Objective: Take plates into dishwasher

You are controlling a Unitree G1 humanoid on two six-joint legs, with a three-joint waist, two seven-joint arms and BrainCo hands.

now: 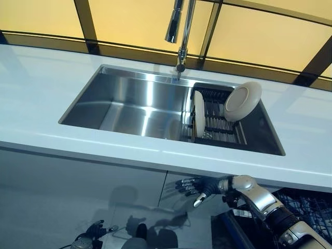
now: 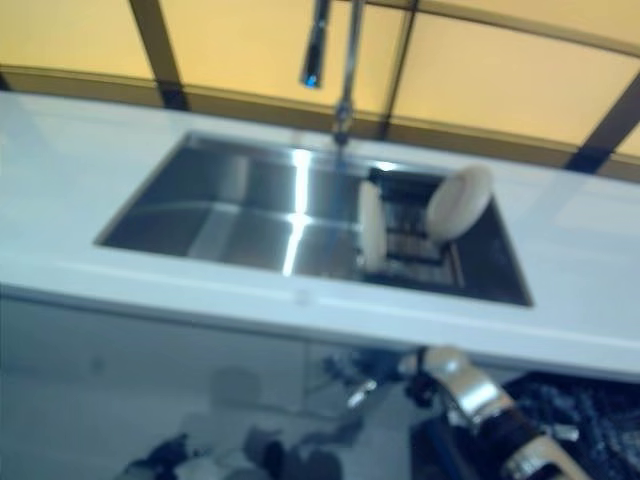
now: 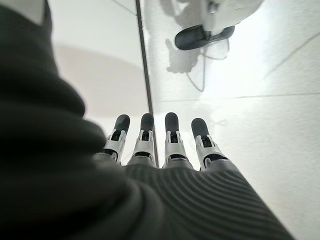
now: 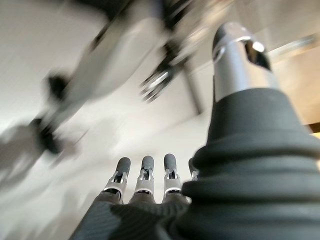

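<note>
White plates (image 1: 241,101), two, racked.

Two pale plates, one (image 1: 198,114) on edge and one (image 1: 242,101) leaning, one dark rack (image 1: 220,124), one steel sink (image 1: 129,104), one faucet (image 1: 180,31), one white table (image 1: 41,83), two robot hands, left (image 1: 96,229), right (image 1: 199,187)

A kitchen. A steel sink (image 1: 129,106) is set in a white countertop (image 1: 41,88), with a tall faucet (image 1: 181,36) at twelve o'clock. Plates (image 1: 242,100) stand in a drying rack (image 1: 220,124), and a dishwasher basket (image 1: 306,207) sits at five o'clock.
</note>
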